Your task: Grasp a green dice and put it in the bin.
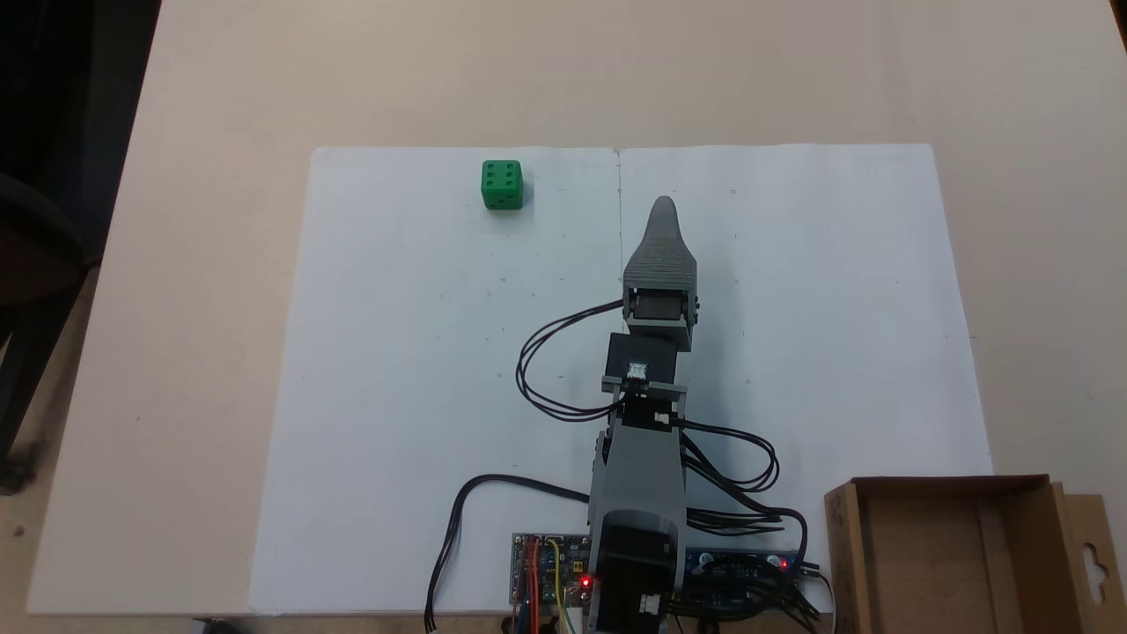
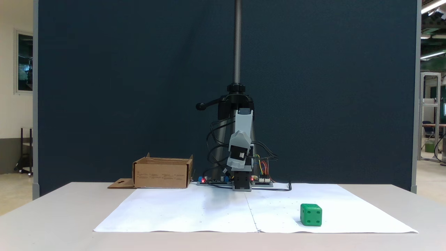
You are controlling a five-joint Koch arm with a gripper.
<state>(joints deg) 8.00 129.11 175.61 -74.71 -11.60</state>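
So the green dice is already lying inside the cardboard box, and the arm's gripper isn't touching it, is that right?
Not quite. The green dice is not in the cardboard box; it sits on the white paper, far from the box, as both fixed views show. The rest holds: the gripper is not touching it.
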